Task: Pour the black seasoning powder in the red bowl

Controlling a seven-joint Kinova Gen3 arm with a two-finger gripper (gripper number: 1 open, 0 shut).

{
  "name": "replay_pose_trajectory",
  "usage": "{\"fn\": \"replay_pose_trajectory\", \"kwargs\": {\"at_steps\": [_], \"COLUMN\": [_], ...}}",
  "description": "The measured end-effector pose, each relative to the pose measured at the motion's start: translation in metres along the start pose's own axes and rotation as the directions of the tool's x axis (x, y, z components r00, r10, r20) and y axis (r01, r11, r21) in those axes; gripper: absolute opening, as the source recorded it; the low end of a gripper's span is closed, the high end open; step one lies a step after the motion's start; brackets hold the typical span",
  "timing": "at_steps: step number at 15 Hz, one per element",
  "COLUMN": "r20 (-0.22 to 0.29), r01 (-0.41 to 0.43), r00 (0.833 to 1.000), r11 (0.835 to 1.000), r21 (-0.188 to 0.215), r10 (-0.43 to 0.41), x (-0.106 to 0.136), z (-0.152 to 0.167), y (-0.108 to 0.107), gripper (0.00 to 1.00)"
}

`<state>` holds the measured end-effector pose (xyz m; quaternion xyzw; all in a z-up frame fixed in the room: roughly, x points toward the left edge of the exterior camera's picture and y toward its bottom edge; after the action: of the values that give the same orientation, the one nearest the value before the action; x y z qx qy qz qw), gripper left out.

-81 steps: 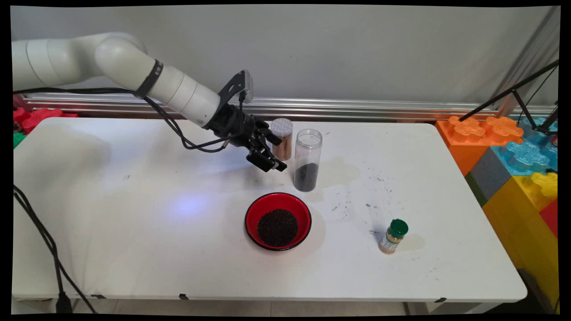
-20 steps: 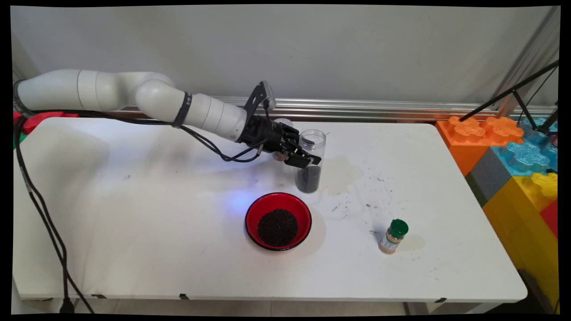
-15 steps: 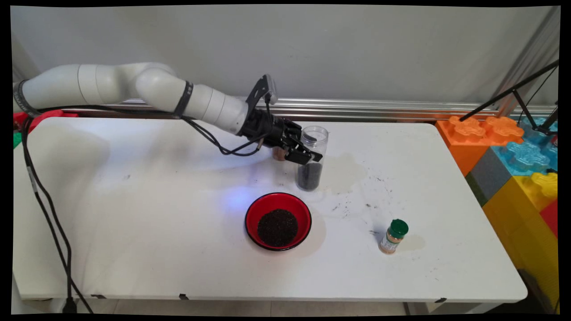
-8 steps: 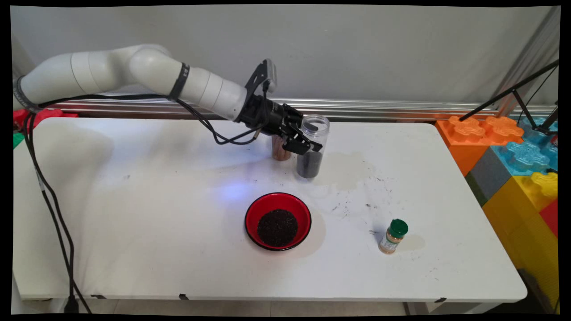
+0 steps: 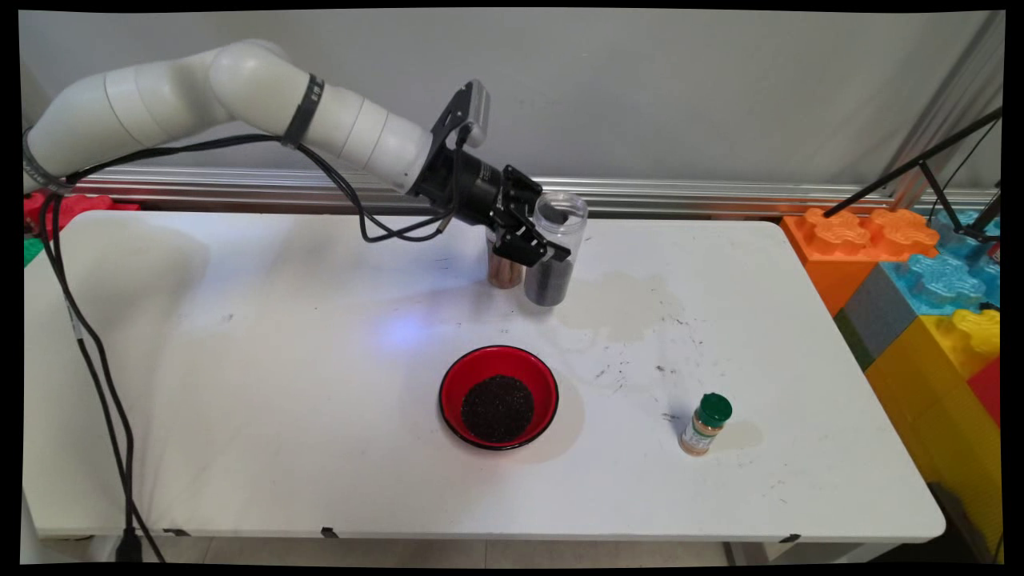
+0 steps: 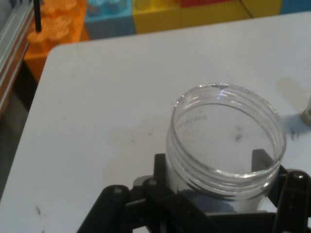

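The table (image 5: 240,416) is white, with dark specks and a faint stain right of centre. Coloured blocks (image 5: 920,272) stand off its right end, and a tripod leg (image 5: 912,168) crosses above them.

The arm (image 5: 240,88) comes in from the upper left, sloping down to the right toward the back of the table, cables (image 5: 80,344) hanging from it. Its gripper (image 5: 552,240) is clamped on a clear jar (image 5: 554,252), one finger on each side just under the rim. The jar is open, tilted a little, and hangs clear of the table; its lower part holds dark grains.

The red bowl (image 5: 498,397) sits near the middle of the table, in front of the jar, with a heap of the same dark grains in it. Just left of the jar, partly hidden by the gripper, stands a small jar (image 5: 504,272) of brownish stuff. A spice bottle (image 5: 705,424) with a green cap and tan contents stands well to the right, nearer the front edge.

The hand view looks down into the jar's threaded mouth (image 6: 226,133), with the fingers (image 6: 163,167) pressed to its sides; the grains are not clear from there. It also shows the table's far corner and the blocks beyond. Bowl and small jar are outside that view
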<state>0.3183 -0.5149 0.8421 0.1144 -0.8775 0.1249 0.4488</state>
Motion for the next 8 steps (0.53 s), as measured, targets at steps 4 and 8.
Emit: {"fn": "replay_pose_trajectory", "kwargs": {"at_steps": [4,8], "r20": [-0.029,-0.039], "r01": [-0.035,-0.095], "r00": [0.999,0.995], "r11": [0.999,0.995], "r21": [-0.012,-0.032], "r10": [0.035,0.094], "x": [0.015,0.023], "z": [-0.010,-0.017], "y": [0.004,0.008], "gripper": [0.00,0.00]}}
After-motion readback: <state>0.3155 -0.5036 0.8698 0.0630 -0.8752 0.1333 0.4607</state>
